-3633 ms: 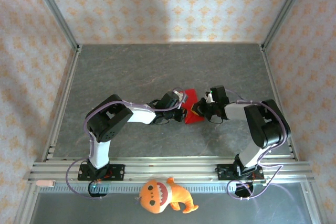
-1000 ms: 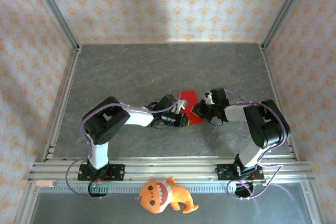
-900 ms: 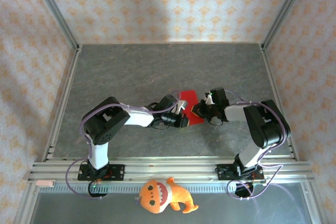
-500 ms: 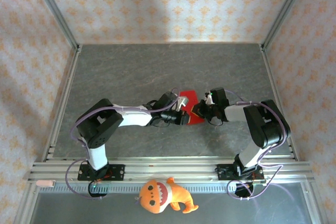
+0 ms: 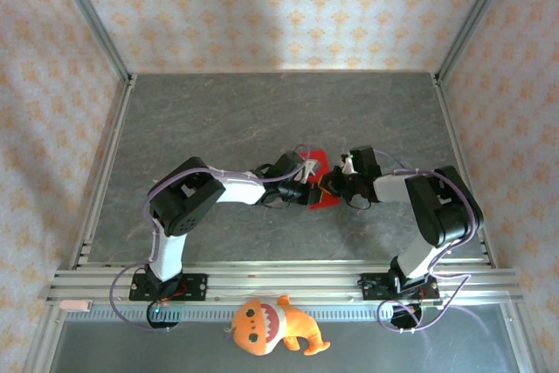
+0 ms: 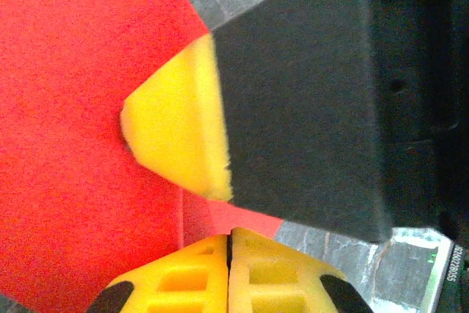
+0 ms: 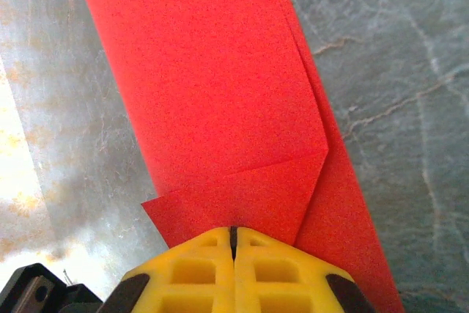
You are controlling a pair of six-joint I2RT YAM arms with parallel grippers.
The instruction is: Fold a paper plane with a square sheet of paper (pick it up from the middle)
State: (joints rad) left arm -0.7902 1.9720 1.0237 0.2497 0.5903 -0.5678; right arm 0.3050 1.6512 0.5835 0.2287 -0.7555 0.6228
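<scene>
red paper | top view: mostly covered, folds too small to tell | wrist views: cropped by edges

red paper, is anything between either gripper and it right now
Nothing visible does. The left gripper and the right gripper, both shut, have their tips right at the red paper lying on the table, with no other thing between.

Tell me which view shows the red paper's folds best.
Right wrist: the red paper shows its folded flaps and creases clearly. Left wrist has flat red partly behind a yellow pad; top external, just a small red patch.
</scene>
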